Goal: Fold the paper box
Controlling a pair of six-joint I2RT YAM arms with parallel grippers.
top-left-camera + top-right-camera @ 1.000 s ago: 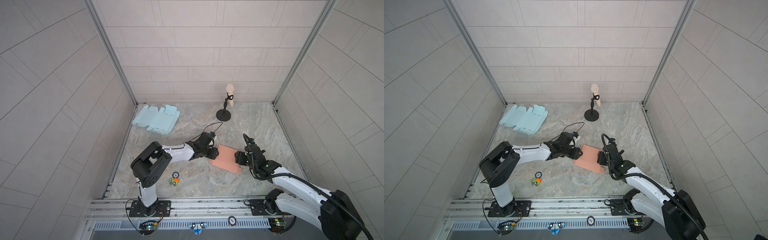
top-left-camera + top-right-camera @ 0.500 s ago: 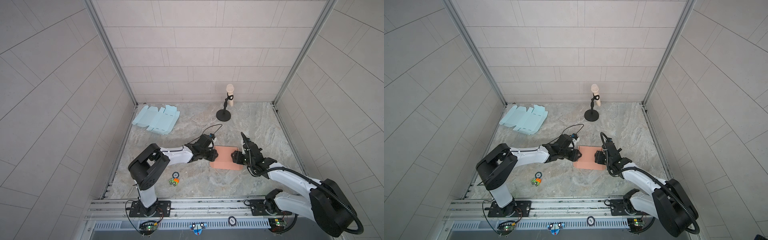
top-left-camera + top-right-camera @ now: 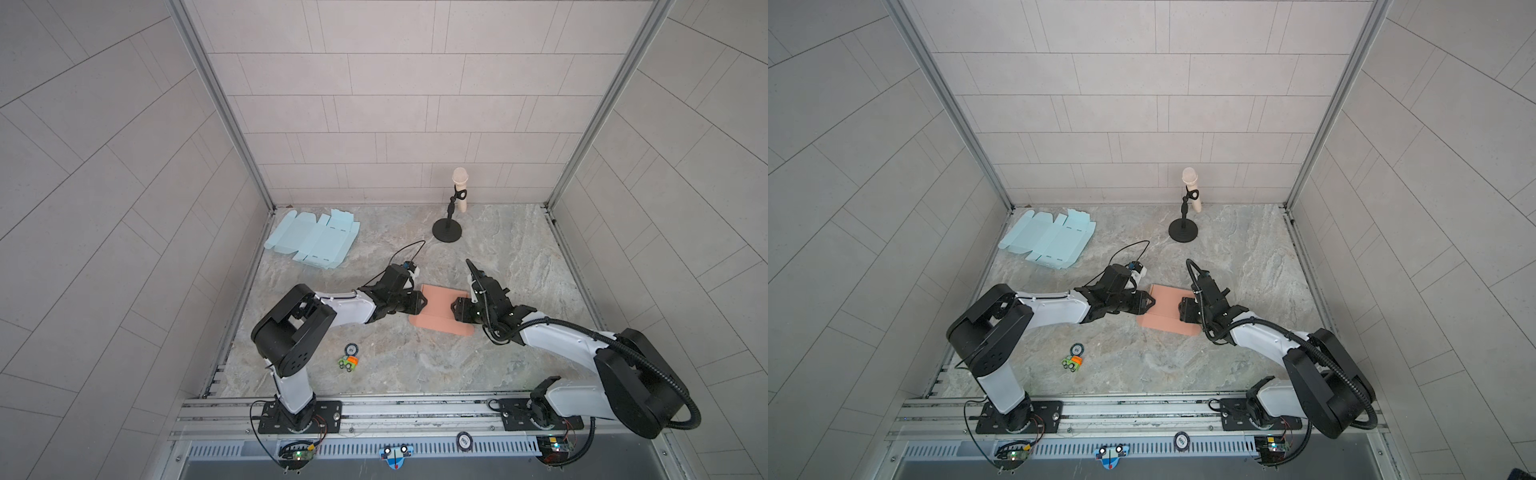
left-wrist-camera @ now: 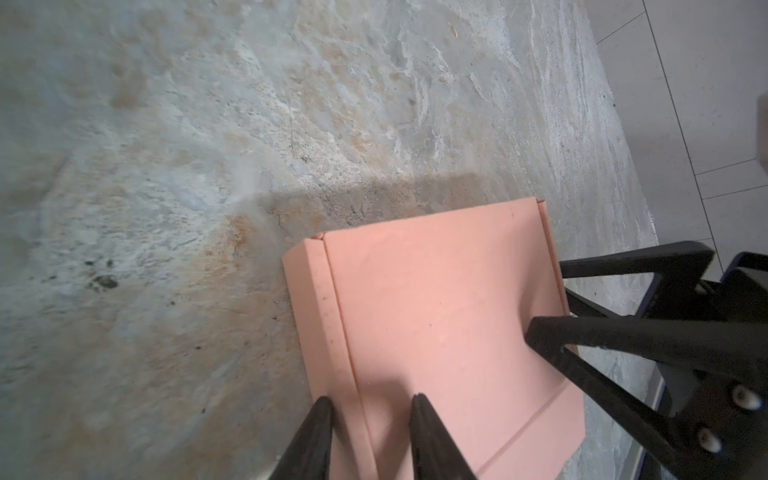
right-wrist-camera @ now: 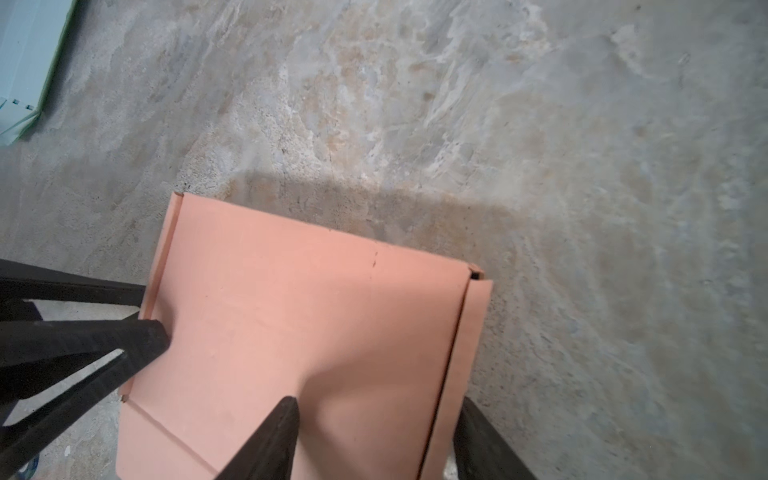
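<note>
Left claw [image 4: 370, 400], right claw [image 5: 378, 401]: half-open astride paper box [image 3: 438, 311] edges

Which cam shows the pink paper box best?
Right wrist: pink paper box close up, creases and side flaps clear. Left wrist: close too, smaller in frame. Both top views: small, creases faint.

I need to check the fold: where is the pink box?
In both top views the pink box lies at the middle of the table, between the left gripper and the right gripper.
</note>
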